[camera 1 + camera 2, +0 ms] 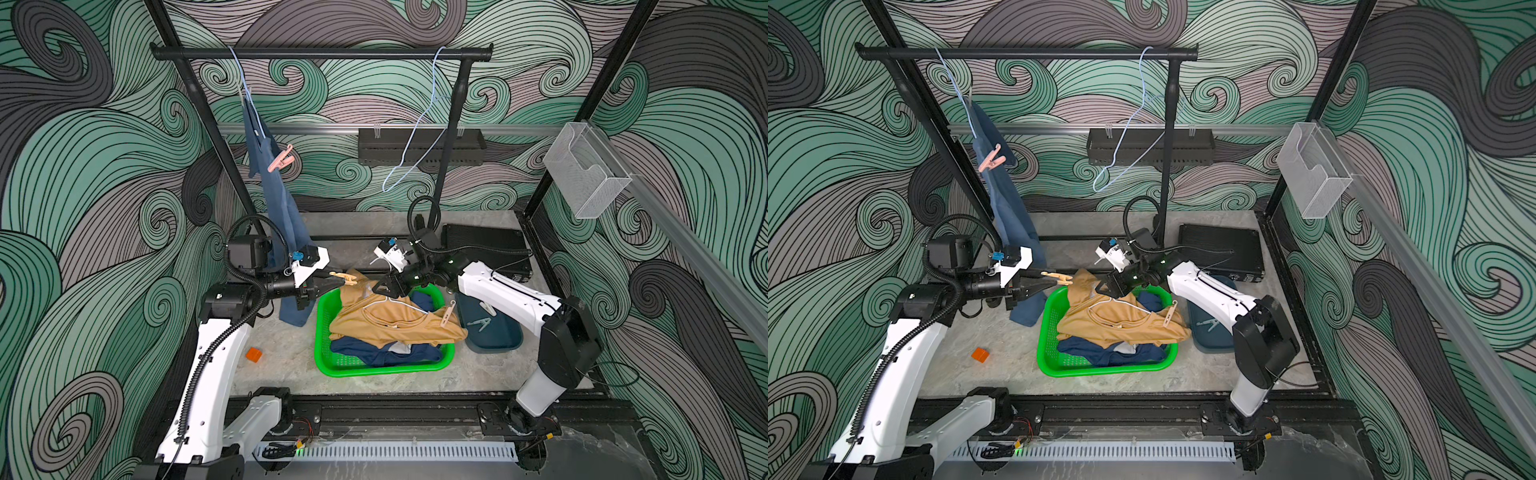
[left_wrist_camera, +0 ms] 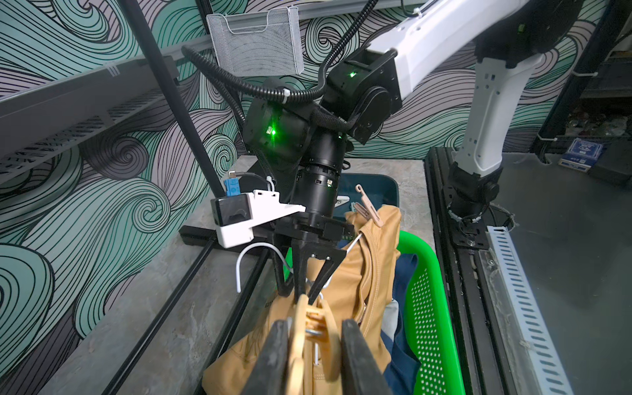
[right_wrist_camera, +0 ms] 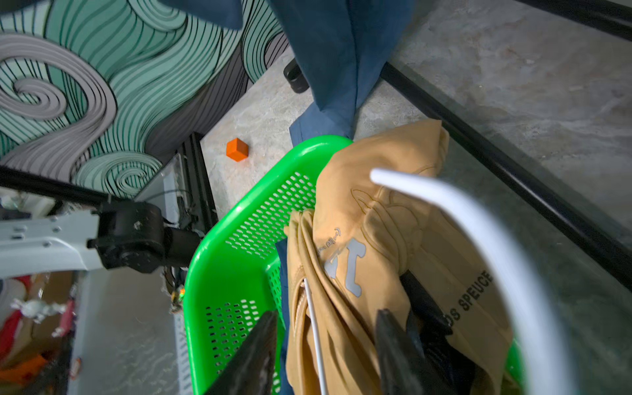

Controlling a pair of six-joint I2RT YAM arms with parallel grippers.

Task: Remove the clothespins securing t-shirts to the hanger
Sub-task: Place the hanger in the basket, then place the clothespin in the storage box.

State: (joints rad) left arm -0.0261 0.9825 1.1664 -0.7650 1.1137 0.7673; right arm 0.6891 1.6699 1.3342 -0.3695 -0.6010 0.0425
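Looking like a robotics lab test cell: printed swirl backdrop (image 1: 83, 174) enclosing stone-look tabletop (image 1: 291, 357), white robot arms (image 1: 216, 374) sitting bolted on black aluminium rail (image 1: 395, 415) along near edge.

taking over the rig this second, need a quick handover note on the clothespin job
Left gripper: shut on a tan clothespin beside the mustard shirt's raised corner. Right gripper: open over the white hanger.
Done: a white peg and a teal peg lie in the dark tray.
To do: a second tan peg on the mustard shirt in the green basket; the pink peg on the hanging blue shirt.
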